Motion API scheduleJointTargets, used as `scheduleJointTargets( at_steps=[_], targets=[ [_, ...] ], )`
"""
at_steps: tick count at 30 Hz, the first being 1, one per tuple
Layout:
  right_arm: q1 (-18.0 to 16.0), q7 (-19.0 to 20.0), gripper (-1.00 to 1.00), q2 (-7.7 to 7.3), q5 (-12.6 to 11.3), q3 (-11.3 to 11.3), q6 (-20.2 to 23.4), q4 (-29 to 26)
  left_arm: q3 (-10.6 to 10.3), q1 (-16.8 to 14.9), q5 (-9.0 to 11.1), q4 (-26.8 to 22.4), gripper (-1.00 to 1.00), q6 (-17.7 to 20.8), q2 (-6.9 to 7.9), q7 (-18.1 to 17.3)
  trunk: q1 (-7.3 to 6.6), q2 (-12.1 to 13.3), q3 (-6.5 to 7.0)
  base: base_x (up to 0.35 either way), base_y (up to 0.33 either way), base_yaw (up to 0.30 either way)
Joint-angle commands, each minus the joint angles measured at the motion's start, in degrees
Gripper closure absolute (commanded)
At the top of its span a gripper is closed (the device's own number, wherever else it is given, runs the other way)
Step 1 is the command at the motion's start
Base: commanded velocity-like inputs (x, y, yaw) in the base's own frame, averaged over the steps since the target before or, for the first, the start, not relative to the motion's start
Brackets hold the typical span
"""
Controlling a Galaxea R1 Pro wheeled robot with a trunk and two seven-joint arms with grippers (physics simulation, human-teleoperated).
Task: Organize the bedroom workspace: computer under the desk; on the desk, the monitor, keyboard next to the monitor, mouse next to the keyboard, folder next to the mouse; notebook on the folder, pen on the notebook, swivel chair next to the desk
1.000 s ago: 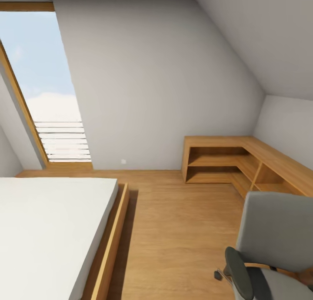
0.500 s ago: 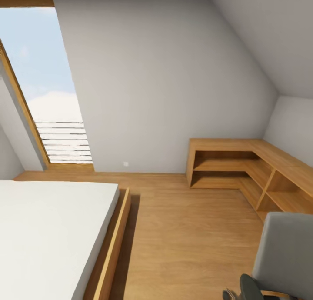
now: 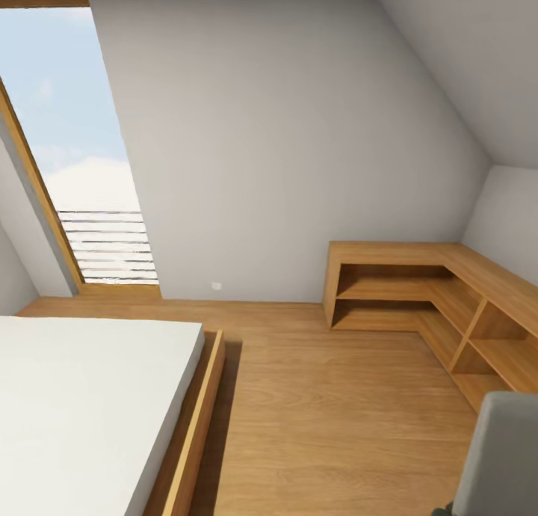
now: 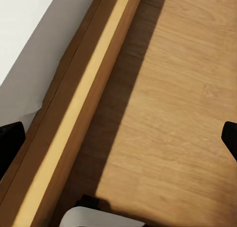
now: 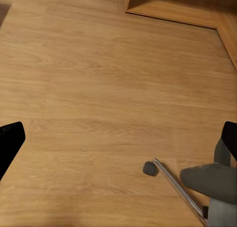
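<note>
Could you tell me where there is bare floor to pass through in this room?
The wooden floor lies bare between the bed and the corner shelf unit, back to the wall right of the window. It tightens near the grey chair, whose chrome leg and caster reach onto the floor.
</note>
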Motion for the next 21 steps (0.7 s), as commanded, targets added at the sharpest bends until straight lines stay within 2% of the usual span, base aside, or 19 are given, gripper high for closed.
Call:
scheduleJointTargets(
  at_steps=[1,21],
  targets=[
    [-0.07,-0.21,-1.0,0.03,-0.35,0.5,-0.19,0.12,0.25,-0.05,-0.03,0.02,-1.0,-0.14,-0.02,-0.16,0.04,-0.12,-0.13,0.03,0.0,0.0],
    [-0.07,-0.21,-1.0,0.03,-0.35,0.5,-0.19,0.11,0.25,-0.05,-0.08,0.02,-1.0,-0.16,-0.09,-0.16,0.04,-0.12,-0.13,0.031,0.049,0.0]
  ],
)
